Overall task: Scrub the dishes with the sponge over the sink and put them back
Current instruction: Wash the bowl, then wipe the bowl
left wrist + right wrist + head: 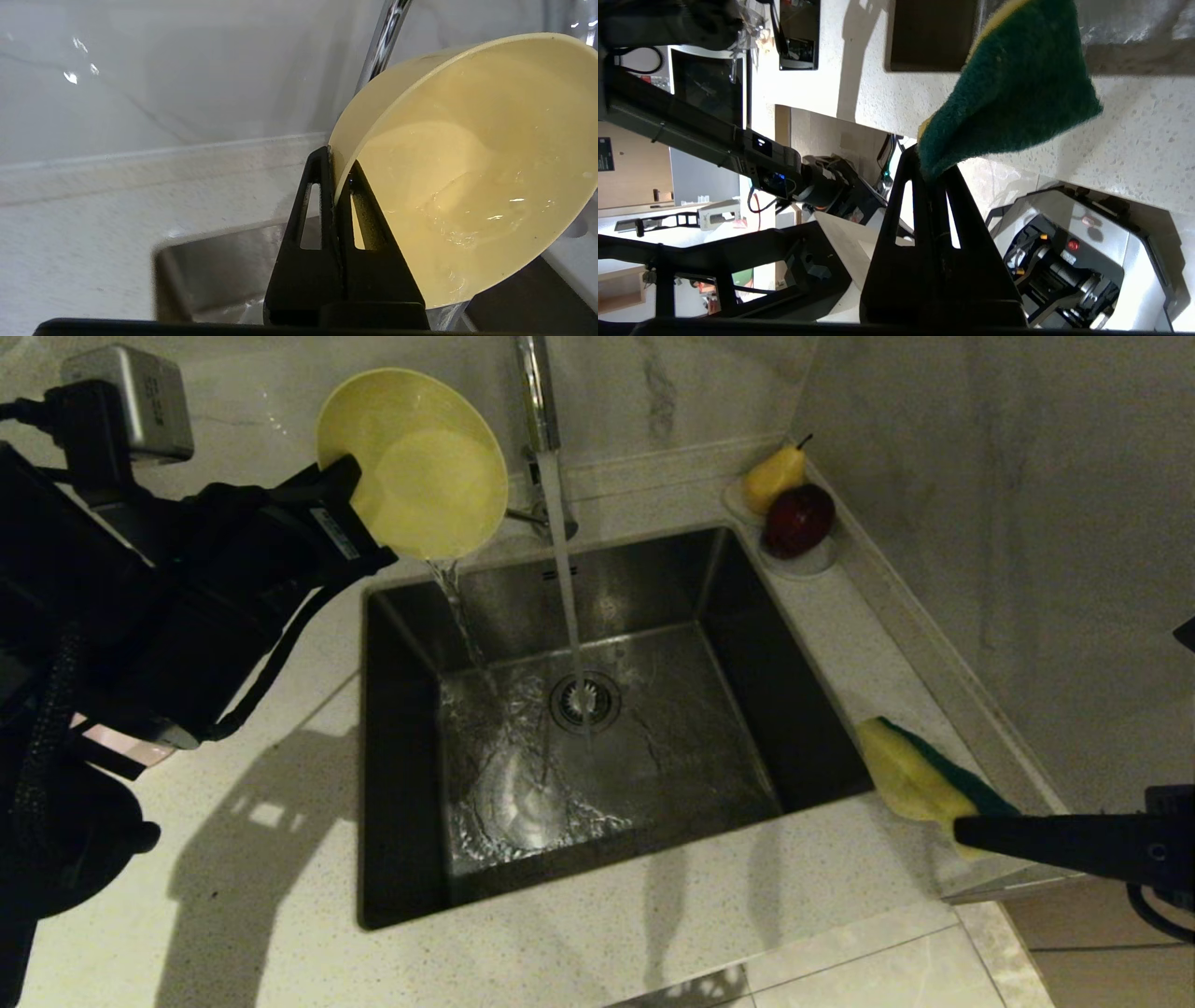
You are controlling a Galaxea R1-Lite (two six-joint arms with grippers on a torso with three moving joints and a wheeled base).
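Observation:
My left gripper [347,490] [337,161] is shut on the rim of the yellow bowl [415,462] [472,163]. The bowl is tipped steeply above the sink's [597,709] back left corner, and water pours from its low edge into the basin. Beside it the faucet [537,401] runs a stream down to the drain [585,701]. My right gripper [962,831] [931,172] is shut on one end of the sponge [910,775] [1013,88], which hangs over the counter to the right of the sink, green face turned toward the right wrist camera. A bit of a pale pink bowl [121,744] shows under my left arm.
A white dish [803,560] with a pear [773,476] and a dark red apple [798,520] stands at the sink's back right corner. Marble walls close off the back and right. The counter's front edge [822,957] drops to a tiled floor.

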